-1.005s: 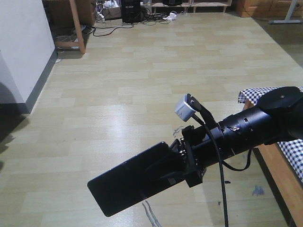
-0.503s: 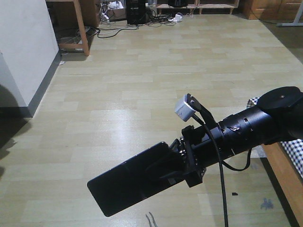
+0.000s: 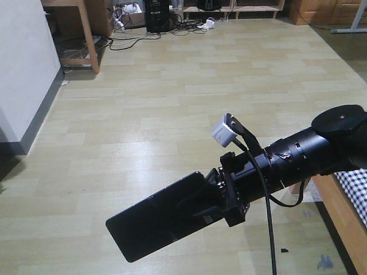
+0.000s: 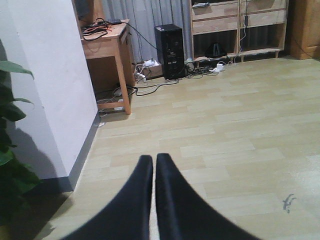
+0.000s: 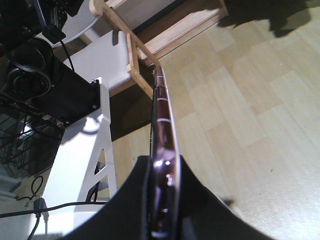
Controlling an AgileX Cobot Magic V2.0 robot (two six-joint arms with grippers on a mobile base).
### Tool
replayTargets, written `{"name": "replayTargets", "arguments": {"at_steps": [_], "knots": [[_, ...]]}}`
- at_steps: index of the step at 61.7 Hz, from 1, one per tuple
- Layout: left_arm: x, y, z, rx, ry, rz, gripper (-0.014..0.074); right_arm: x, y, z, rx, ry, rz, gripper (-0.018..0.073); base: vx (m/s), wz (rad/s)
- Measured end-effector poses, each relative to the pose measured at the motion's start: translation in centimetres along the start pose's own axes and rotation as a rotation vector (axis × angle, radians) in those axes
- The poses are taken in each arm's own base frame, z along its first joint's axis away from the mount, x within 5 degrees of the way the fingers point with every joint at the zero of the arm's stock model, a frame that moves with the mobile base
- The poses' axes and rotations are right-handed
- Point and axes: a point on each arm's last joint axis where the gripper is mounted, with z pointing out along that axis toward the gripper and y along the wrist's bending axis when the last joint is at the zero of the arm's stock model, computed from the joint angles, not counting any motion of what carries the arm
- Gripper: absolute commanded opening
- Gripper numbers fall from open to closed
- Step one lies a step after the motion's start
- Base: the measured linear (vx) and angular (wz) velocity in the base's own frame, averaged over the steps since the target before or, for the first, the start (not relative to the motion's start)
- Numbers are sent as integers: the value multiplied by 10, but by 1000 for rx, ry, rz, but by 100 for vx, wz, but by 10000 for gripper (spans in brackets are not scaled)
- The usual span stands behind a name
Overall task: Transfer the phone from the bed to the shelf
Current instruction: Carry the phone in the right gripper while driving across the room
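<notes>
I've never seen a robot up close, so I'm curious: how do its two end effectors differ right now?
The right end effector grips a thin black phone; the left end effector holds nothing. The right one is held apart by the phone's thickness; the left one is nearly closed on itself. Both are black and tapered.

We see a shiny black phone [image 3: 155, 220] with a pinkish rim. At four o'clock, the bed [image 3: 355, 189] has little black-and-white checks.
</notes>
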Motion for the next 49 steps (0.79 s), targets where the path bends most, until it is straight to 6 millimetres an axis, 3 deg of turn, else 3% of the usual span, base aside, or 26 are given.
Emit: {"name": "replayTargets", "arguments": {"at_steps": [49], "knots": [[0,0,0,0,0,0,1,0,0,0,0,0,0,-2,21,-12]]}}
